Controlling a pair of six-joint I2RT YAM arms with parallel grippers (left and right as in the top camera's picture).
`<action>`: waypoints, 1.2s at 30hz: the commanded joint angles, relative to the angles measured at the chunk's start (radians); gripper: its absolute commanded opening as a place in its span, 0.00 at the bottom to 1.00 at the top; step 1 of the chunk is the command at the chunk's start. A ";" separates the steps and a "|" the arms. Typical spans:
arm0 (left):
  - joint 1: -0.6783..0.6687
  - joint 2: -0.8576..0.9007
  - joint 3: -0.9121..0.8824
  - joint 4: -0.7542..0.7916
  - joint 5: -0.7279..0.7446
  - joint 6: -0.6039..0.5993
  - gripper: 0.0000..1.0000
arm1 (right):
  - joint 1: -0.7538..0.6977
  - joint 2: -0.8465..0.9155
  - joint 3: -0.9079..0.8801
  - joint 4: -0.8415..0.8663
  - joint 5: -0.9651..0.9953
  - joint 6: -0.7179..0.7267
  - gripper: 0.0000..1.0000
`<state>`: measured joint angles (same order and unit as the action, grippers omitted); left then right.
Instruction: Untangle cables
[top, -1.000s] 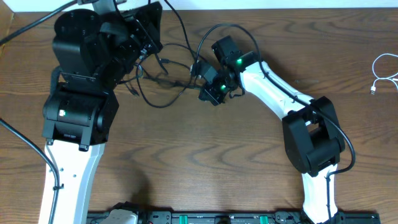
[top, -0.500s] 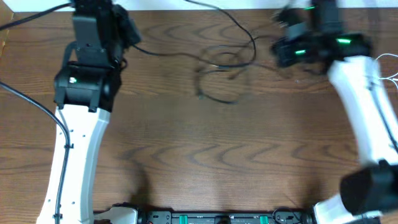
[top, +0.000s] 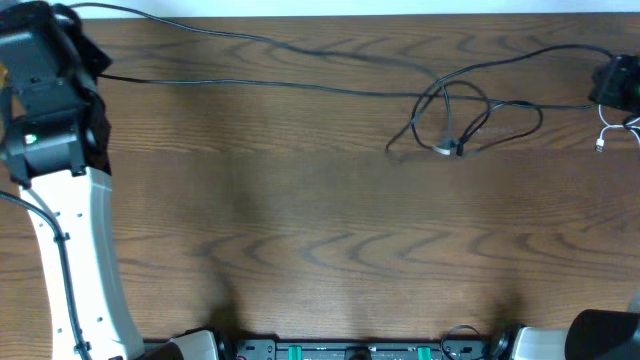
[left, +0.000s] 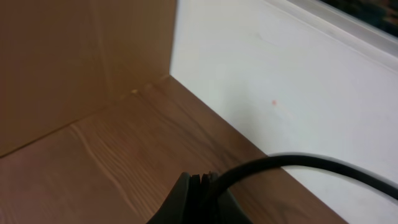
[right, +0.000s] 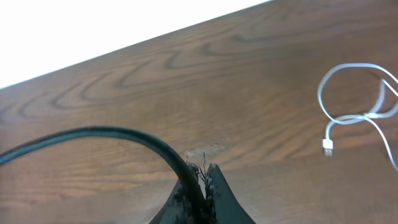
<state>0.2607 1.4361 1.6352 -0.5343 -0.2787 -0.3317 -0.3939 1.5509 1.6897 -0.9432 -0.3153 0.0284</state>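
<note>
A long black cable (top: 300, 86) stretches across the table's far side. It bunches into a loose knot of loops (top: 462, 122) right of centre. At the far left corner, my left gripper (top: 88, 60) is shut on the black cable (left: 292, 163), which leaves the fingertips (left: 198, 182) to the right. My right gripper (top: 612, 85) sits at the right edge, shut on the same cable's (right: 112, 134) other stretch at its fingertips (right: 202, 169). The white cable (top: 618, 128) lies coiled apart from the black one, just below the right gripper, its plug (right: 327, 147) on the wood.
A white wall (left: 280, 74) and a brown board (left: 81, 56) meet at the table's far left corner, close to the left gripper. A black rail (top: 350, 350) runs along the table's front edge.
Both arms have swung apart, left to the far left corner, right to the right edge. The black cable is drawn out long and its knot has shifted right.
</note>
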 joint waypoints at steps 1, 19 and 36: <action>0.063 -0.005 0.020 0.020 -0.048 0.025 0.07 | -0.082 0.004 0.010 0.005 0.063 0.049 0.01; 0.157 0.063 0.020 0.063 -0.010 0.025 0.08 | -0.291 0.071 0.010 0.027 -0.025 0.079 0.01; 0.068 0.063 0.020 -0.027 0.227 0.024 0.07 | -0.154 0.038 0.018 0.023 -0.109 0.045 0.01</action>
<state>0.3592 1.4952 1.6352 -0.5480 -0.0837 -0.3202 -0.5903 1.6245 1.6897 -0.9245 -0.4065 0.0944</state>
